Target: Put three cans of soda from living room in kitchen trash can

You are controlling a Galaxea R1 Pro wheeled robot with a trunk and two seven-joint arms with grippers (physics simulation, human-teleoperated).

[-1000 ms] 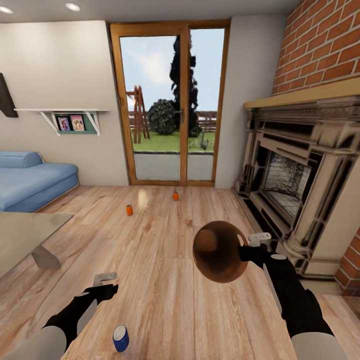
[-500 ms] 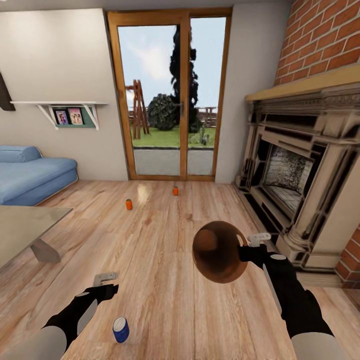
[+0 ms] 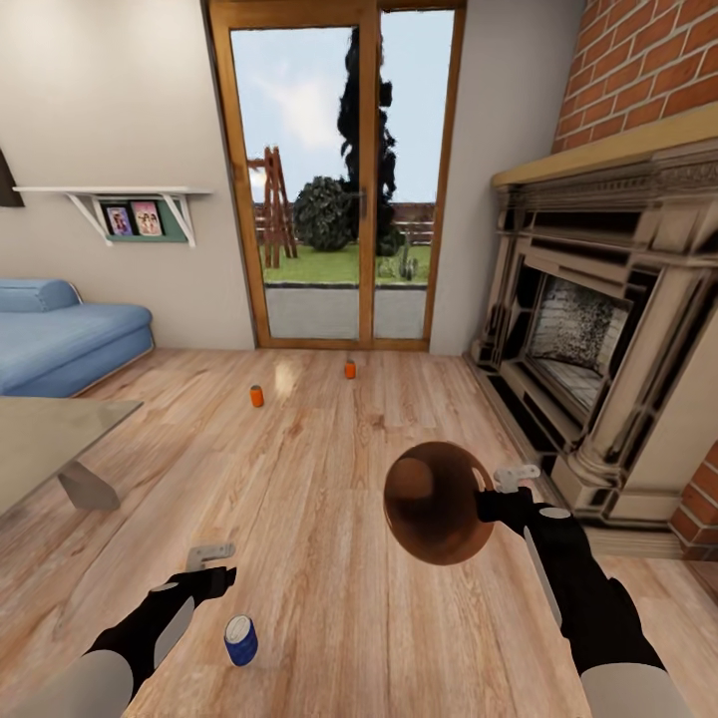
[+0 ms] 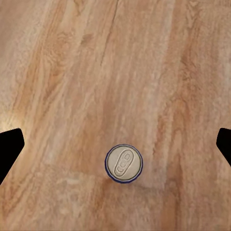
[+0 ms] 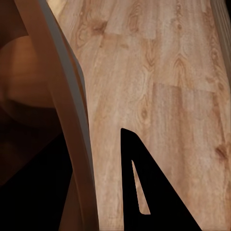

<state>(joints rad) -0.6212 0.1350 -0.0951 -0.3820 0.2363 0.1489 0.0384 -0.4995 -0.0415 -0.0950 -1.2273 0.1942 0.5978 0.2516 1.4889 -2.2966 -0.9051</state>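
So the robot's in the living room facing the glass garden doors [image 3: 344, 189]. The right gripper [image 3: 504, 491] is clamped on the rim of the trash can [image 3: 439, 504], which is tipped over sideways with its brown inside facing back at the robot, held up off the wood floor [image 3: 339, 469] well short of the doors. The blue soda can [image 3: 240, 640] stands upright, long axis vertical, pale top up, on the floor farthest from the doors, just beside the left gripper [image 3: 204, 560]. That one hangs with its fingers spread wide, nothing in them. Two orange soda cans [image 3: 257, 396] [image 3: 350, 370] stand upright near the doors.
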